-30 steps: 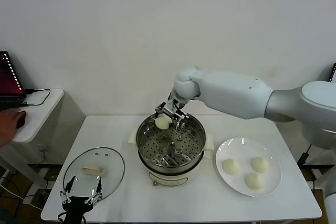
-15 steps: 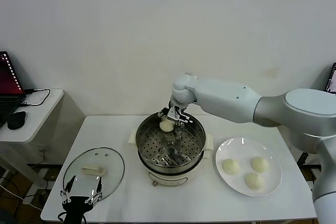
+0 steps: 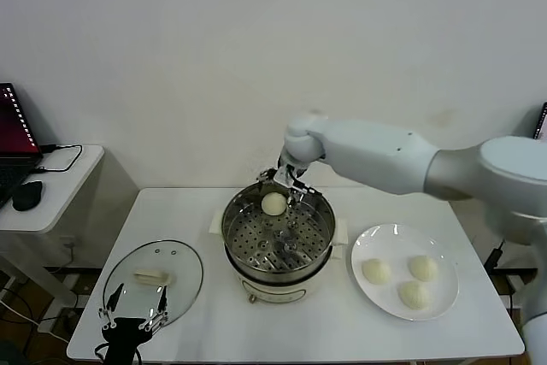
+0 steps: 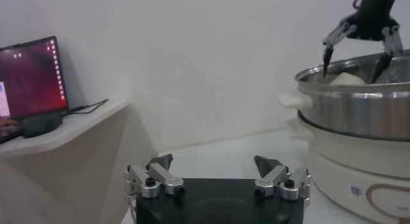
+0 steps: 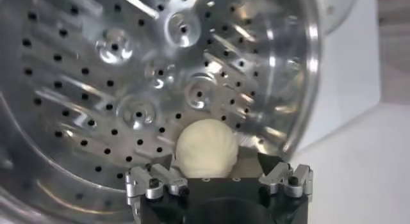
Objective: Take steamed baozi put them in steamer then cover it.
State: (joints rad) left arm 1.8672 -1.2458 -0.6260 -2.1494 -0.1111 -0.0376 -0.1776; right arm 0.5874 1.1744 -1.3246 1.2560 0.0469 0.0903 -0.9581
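The steamer point(image 3: 256, 245) stands mid-table, a shiny steel pot with a perforated tray point(image 5: 128, 84). One cream-white baozi point(image 3: 273, 203) lies on the tray by the far rim, also seen in the right wrist view point(image 5: 206, 150). My right gripper point(image 3: 285, 182) hovers just above it, open, its fingers spread to either side and not touching it point(image 5: 214, 161). Three more baozi point(image 3: 376, 271) lie on the white plate point(image 3: 393, 241) to the right. The glass cover point(image 3: 175, 267) lies flat at the front left. My left gripper point(image 3: 132, 320) waits open and empty at its near edge point(image 4: 213, 161).
A side table with a laptop point(image 3: 13, 130), a cable and a mouse point(image 3: 26, 196) stands at the far left. A white wall is close behind the table. The left wrist view shows the steamer's side point(image 4: 359, 110) and my right gripper point(image 4: 353, 62) above it.
My right gripper carried the baozi down to the tray, opened and let it go, then rose slightly. A hand at the side table has left the mouse. The left arm has not moved.
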